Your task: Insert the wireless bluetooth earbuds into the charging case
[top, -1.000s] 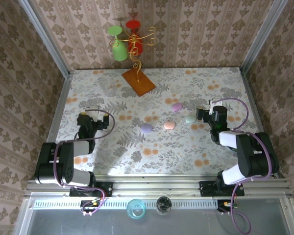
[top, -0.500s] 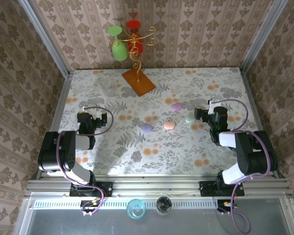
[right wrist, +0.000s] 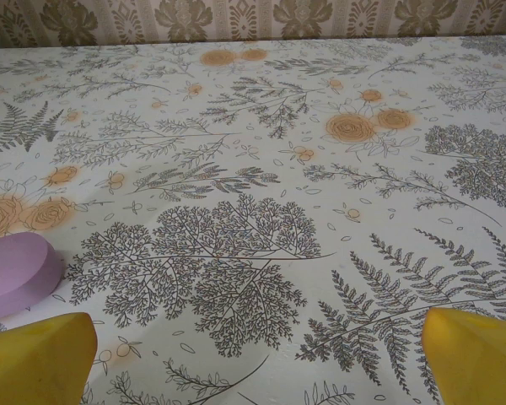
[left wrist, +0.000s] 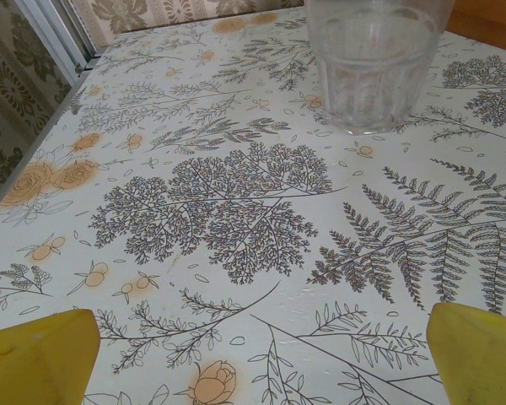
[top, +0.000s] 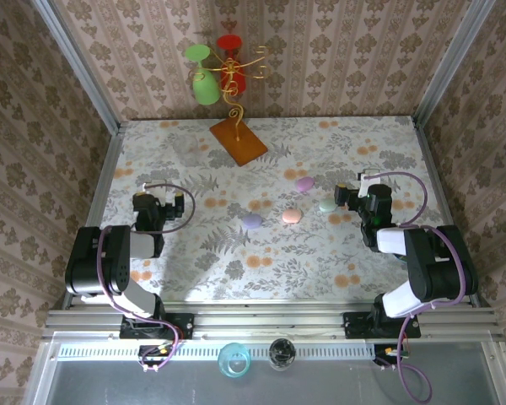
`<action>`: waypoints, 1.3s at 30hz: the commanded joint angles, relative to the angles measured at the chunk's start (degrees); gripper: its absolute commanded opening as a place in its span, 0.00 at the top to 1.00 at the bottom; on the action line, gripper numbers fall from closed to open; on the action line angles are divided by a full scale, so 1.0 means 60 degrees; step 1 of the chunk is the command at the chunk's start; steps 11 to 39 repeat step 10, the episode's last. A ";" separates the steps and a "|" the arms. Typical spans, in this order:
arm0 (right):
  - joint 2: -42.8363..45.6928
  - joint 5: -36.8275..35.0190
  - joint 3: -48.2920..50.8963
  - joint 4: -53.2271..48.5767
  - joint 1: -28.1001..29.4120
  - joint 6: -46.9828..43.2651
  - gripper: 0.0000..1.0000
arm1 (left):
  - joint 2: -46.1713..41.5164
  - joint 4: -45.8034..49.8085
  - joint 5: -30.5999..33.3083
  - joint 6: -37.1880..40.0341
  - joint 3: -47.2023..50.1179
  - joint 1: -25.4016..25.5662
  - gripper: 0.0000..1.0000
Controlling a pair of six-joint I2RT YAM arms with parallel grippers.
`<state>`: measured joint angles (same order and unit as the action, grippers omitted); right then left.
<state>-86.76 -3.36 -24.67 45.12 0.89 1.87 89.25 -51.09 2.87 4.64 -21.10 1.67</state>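
Pastel plastic pebble-shaped cases (top: pixel 292 216), lilac, mint and pink, lie mid-table from above, near the right gripper (top: pixel 347 198) and well apart from the left gripper (top: pixel 156 202); any earbuds are too small to tell.

Left wrist: yellow fingers (left wrist: pixel 38 354) spread wide, with a clear ribbed glass tumbler (left wrist: pixel 375 59) ahead.

Right wrist: yellow fingers (right wrist: pixel 38 359) likewise spread, one lilac case (right wrist: pixel 17 270) at the left edge.

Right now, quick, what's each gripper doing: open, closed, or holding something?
Left gripper: open, holding nothing.
Right gripper: open, holding nothing.
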 commanded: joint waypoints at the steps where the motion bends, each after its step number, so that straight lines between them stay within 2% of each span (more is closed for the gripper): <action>1: -0.0127 0.0047 0.0123 0.0418 -0.0030 0.0027 0.00 | 0.0007 -0.0282 -0.0079 -0.0052 -0.0204 0.0014 0.00; 39: -0.0129 0.0049 0.0123 0.0404 -0.0030 0.0028 0.00 | -0.0006 -0.0304 -0.0103 -0.0043 -0.0194 0.0029 0.00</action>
